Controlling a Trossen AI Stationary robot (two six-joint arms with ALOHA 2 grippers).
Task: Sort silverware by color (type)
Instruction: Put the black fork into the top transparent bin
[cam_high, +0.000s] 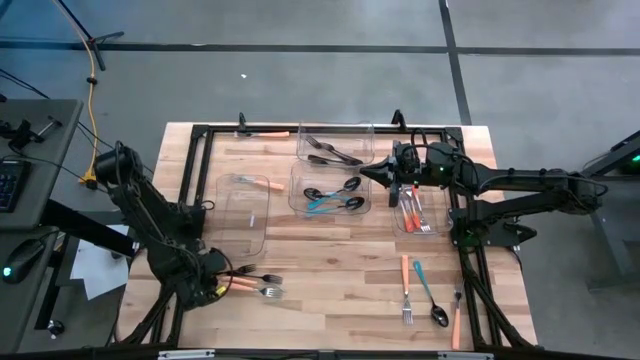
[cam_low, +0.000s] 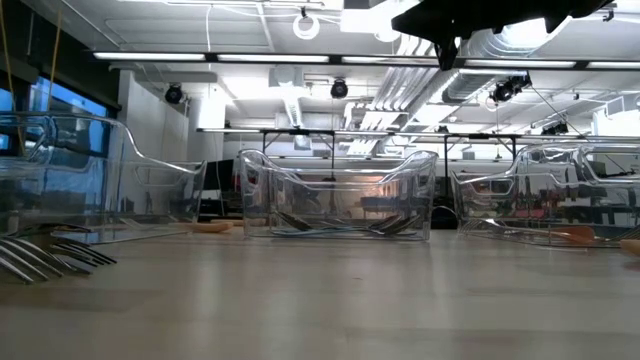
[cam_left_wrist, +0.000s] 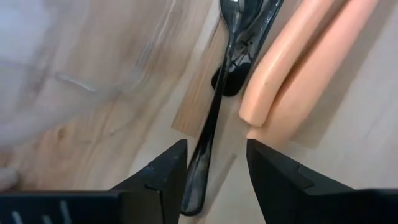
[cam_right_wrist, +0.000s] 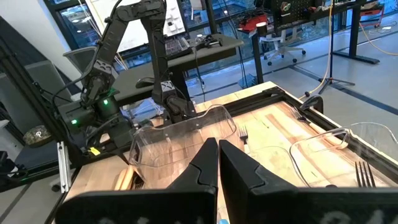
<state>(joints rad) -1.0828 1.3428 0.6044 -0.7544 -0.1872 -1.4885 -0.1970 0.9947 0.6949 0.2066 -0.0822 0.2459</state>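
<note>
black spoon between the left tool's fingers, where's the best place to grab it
Probably the thin handle, from straight above. It lies flat on the wood, lined up with the gap of the open left tool. The orange handle lies close beside it, so stay low on the handle.

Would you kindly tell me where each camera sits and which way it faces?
High view: overhead, straight down on the table; both arms show.
Low view: at tabletop height, level across clear bins; an arm's underside overhead.
Left wrist view: on the left arm, the open left gripper around a black utensil.
Right wrist view: on the right arm, across the table; the shut right gripper.
Right wrist and high views share the left arm.
</note>
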